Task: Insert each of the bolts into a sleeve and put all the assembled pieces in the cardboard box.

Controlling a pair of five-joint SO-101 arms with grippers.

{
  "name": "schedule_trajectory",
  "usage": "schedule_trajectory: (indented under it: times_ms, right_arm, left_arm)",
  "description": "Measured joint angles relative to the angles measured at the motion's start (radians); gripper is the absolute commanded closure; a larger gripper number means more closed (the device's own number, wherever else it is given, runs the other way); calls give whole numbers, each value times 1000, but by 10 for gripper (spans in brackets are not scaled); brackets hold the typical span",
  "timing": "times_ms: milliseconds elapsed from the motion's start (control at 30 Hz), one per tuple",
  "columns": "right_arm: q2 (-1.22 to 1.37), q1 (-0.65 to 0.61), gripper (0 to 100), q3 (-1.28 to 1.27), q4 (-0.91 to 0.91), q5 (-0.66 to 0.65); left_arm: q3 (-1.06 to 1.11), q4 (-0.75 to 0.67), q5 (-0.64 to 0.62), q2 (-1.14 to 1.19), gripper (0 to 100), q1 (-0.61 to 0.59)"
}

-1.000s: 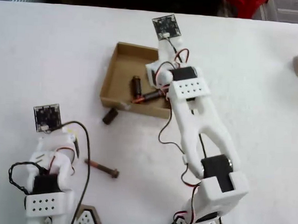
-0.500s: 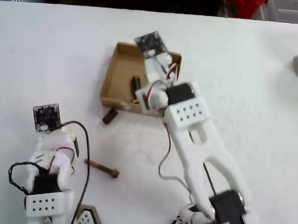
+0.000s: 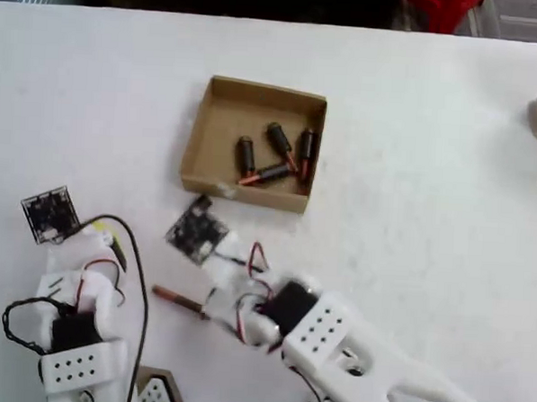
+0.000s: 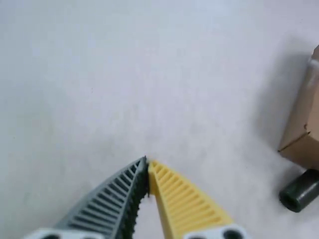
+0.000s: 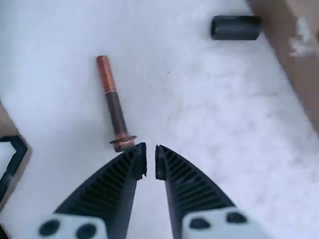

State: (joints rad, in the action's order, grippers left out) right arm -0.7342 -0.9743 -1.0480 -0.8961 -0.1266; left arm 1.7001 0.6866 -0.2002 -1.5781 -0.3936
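Bolt and sleeve are the last loose pair as far as I can see. The bolt lies flat on the table with its flanged head just beside the tip of my right gripper. The sleeve lies on its side well apart from it, close against the outer wall of the cardboard box. Four assembled pieces already lie inside the box. The right fingers are drawn almost together with only a sliver between them, holding nothing; the left gripper has its tips touching, also empty, and hangs over bare table with the sleeve off to one side. My worry is going down on the bolt with the fingers this narrow: they would land on the head or shank, not around it, and a round bolt on a smooth top would likely roll or skid away. A grip taken at the head alone could let the threaded end droop and spoil the line-up with the sleeve. The sleeve sits so near the box wall that a finger may catch the cardboard and shove the box. The black cable near the bolt's threaded end could snag too.
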Motion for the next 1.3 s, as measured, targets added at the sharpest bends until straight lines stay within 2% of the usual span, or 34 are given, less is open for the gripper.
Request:
schedule_trajectory:
  times_ms: [167, 400, 600, 800, 967, 1300]
  right_arm:
    - [-12, -117, 981, -133, 107, 0]
    - [-15, -302, 982, -178, 169, 31]
    - [-15, -261, 982, -233, 278, 46]
    - [-15, -196, 982, -238, 319, 80]
    - [63, -189, 982, -233, 348, 92]
    - [232, -130, 982, -120, 302, 133]
  left_arm:
    - [-21, 58, 0, 0, 976, 0]
    - [-31, 60, 0, 12, 976, 0]
    - [-123, 55, 0, 209, 976, 0]
    - [-207, -54, 0, 493, 974, 0]
    - [-292, -60, 0, 687, 973, 0]
    - [-328, -104, 0, 781, 973, 0]
